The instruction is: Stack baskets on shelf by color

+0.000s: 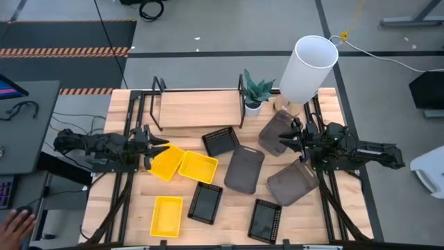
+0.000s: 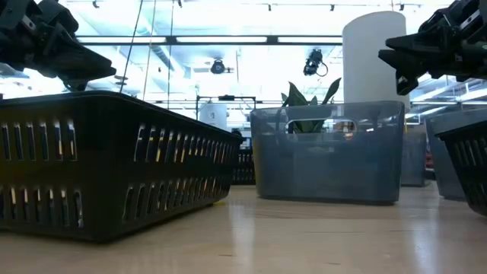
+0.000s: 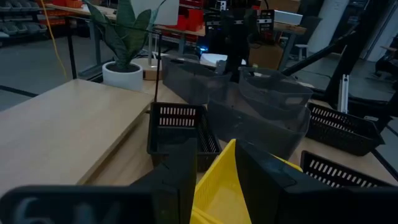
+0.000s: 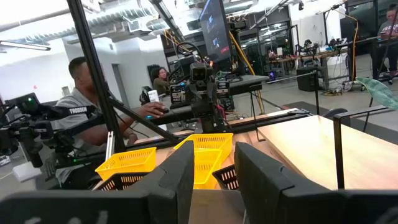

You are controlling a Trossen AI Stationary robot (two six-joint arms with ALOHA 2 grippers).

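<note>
My left gripper [image 1: 158,147] is part open above a bright yellow basket [image 1: 168,163] at the table's left. That basket stands tilted beside a second yellow basket [image 1: 199,167], and a third yellow basket [image 1: 166,214] lies nearer. My right gripper [image 1: 284,142] is part open above a dark grey basket [image 1: 272,133]. Two more grey baskets [image 1: 244,169] [image 1: 293,182] and three black mesh baskets [image 1: 220,141] [image 1: 206,203] [image 1: 265,220] rest flat on the table. The wooden shelf [image 1: 198,109] stands at the far edge. My left gripper hovers over the yellow basket with nothing between its two fingers, coming roughly level from the table's left. The basket's side wall is below the fingers and the basket is tilted. My right gripper comes roughly level from the table's right to hover well above the grey basket. A grey strip [image 4: 212,208] shows low between the fingers; the fingers hide the rest.
A tall white cylinder [image 1: 307,68] and a potted plant [image 1: 255,94] stand by the shelf's right end. The shelf's black upright posts [image 1: 241,97] rise at its ends. A person's hand [image 1: 17,226] shows off the table at the near left. People sit beyond the table [image 4: 87,118].
</note>
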